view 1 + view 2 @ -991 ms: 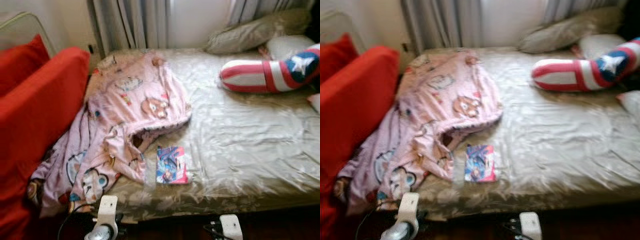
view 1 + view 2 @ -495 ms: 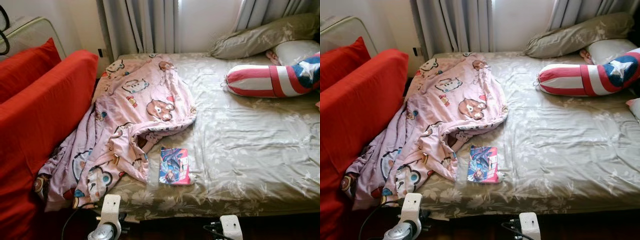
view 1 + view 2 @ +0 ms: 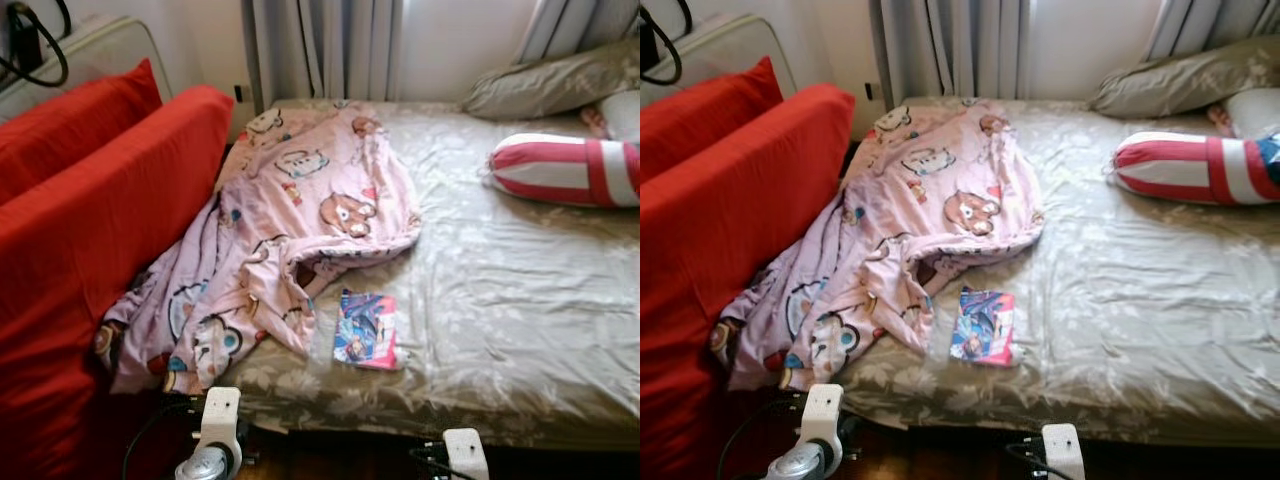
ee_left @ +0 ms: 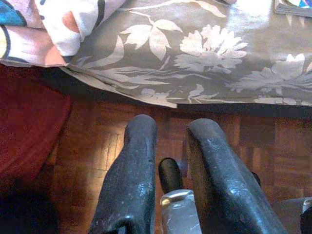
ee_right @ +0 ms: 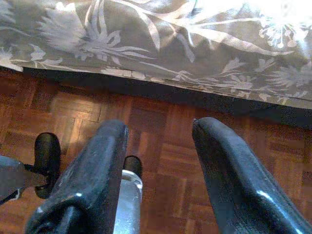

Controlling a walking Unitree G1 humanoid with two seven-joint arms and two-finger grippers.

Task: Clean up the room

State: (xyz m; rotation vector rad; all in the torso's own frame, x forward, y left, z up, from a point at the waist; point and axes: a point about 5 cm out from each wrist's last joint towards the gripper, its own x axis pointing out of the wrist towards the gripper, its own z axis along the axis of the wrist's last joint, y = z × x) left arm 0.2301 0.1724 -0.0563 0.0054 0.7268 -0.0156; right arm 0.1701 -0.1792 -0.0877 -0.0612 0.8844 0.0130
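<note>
A crumpled pink cartoon-print blanket (image 3: 290,230) lies over the left half of the bed (image 3: 520,300) and hangs off its near left corner. Beside the blanket, near the bed's front edge, lies a small colourful book (image 3: 366,331). Both arms hang low in front of the bed. My left gripper (image 4: 171,124) points down at the wooden floor by the bed's edge, its fingers a narrow gap apart and holding nothing. Over the parquet, my right gripper (image 5: 158,126) is open wider and empty.
A red sofa (image 3: 90,250) stands close against the bed's left side. A red-and-white striped bolster (image 3: 565,168) and olive pillows (image 3: 545,88) lie at the far right. Curtains (image 3: 330,45) hang behind the bed. Parquet floor (image 5: 161,122) runs under the bed's edge.
The whole picture has shifted right and sharpened, so the camera has turned left. Blanket, book and pillows lie where they were. Both arms still hang low.
</note>
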